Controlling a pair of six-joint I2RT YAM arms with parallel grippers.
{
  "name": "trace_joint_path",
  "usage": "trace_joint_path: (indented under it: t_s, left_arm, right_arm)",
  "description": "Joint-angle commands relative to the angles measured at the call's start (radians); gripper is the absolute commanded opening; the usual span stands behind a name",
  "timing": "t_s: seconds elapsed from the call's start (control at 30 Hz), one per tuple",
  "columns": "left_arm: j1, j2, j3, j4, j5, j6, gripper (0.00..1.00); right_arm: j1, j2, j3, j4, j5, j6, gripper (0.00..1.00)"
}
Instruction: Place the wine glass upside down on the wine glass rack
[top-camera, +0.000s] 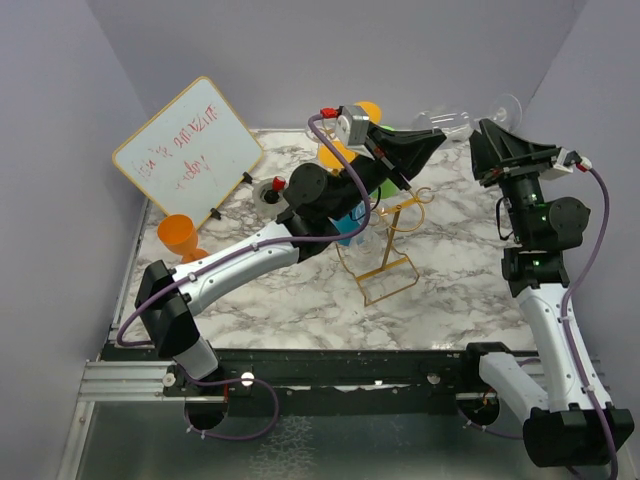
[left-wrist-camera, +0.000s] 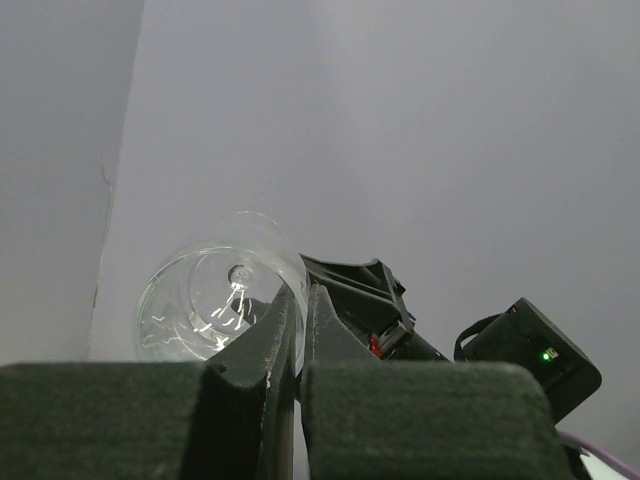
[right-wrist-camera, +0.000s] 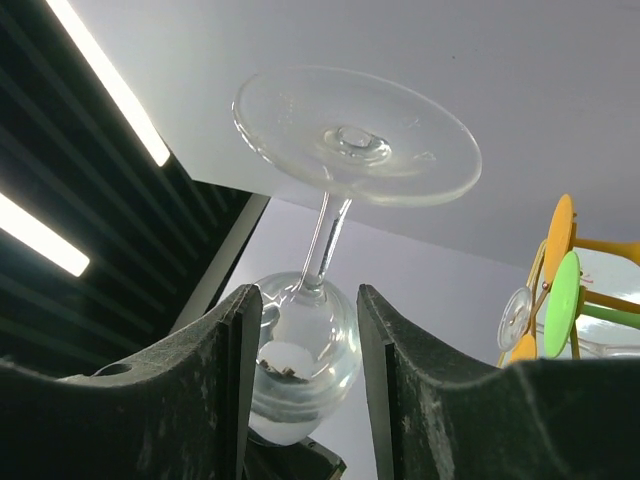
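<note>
The clear wine glass (top-camera: 450, 122) is held in the air at the back of the table, lying nearly level with its foot (top-camera: 505, 108) to the right. My left gripper (top-camera: 436, 138) is shut on the bowl's rim, as the left wrist view shows (left-wrist-camera: 215, 300). My right gripper (top-camera: 487, 145) is open, its jaws either side of the bowl (right-wrist-camera: 300, 350) with gaps showing; the stem and foot (right-wrist-camera: 355, 135) rise above them. The gold wire wine glass rack (top-camera: 385, 235) stands mid-table below and left of the glass, partly hidden by my left arm.
A tilted whiteboard (top-camera: 188, 150) stands at back left with an orange cup (top-camera: 178, 236) in front. Orange, green and blue plastic glasses (top-camera: 352, 215) sit behind my left arm, also at the right of the right wrist view (right-wrist-camera: 560, 290). Purple walls enclose the table.
</note>
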Motion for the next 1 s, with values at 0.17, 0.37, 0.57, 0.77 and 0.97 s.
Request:
trace_joint_path:
  t_s: [0.17,0.37,0.57,0.77,0.97]
  left_arm:
    - [-0.010,0.001,-0.016,0.085,0.058,0.015,0.00]
    - [-0.010,0.001,-0.030,0.090,0.070,0.019,0.00]
    - [-0.011,-0.003,-0.051,0.093,0.074,0.021,0.00]
    - [-0.011,-0.024,-0.084,0.093,0.030,0.018,0.10]
    - [-0.011,-0.103,-0.170,0.091,-0.077,0.013,0.49]
  right_arm:
    - [-0.006,0.031,0.048,0.020,-0.026,0.021,0.42]
    - [-0.005,0.048,0.041,0.058,-0.042,0.039,0.36]
    - [-0.006,0.052,0.046,0.070,-0.032,0.024,0.21]
    - [-0.006,0.058,0.053,0.073,-0.039,-0.023,0.01]
    - [-0.006,0.064,0.077,0.053,-0.001,-0.166,0.01]
